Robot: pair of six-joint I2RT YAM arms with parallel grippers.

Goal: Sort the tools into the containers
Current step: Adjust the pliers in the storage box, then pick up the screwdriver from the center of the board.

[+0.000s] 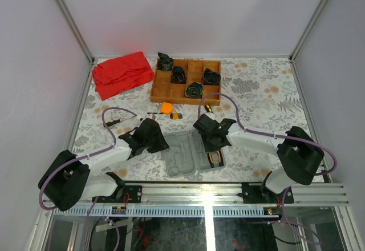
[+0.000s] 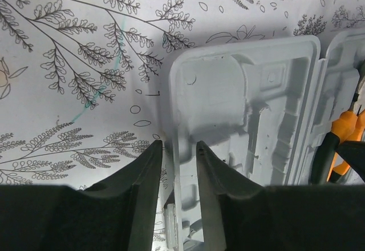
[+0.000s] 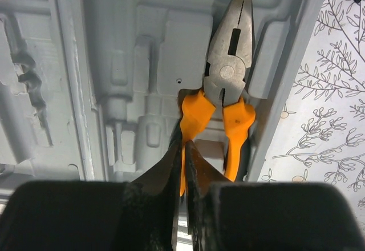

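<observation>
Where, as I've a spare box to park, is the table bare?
Barest: the table between the wooden tray and the right wall, behind the right arm. Crowded: the strip between tray and grey case, holding the tape measure, small yellow-grey piece, a screwdriver and both arms. The case's left half is bare; pliers lie in its right.

Orange-handled pliers [image 3: 227,77] in grey case [image 3: 114,63]
</observation>
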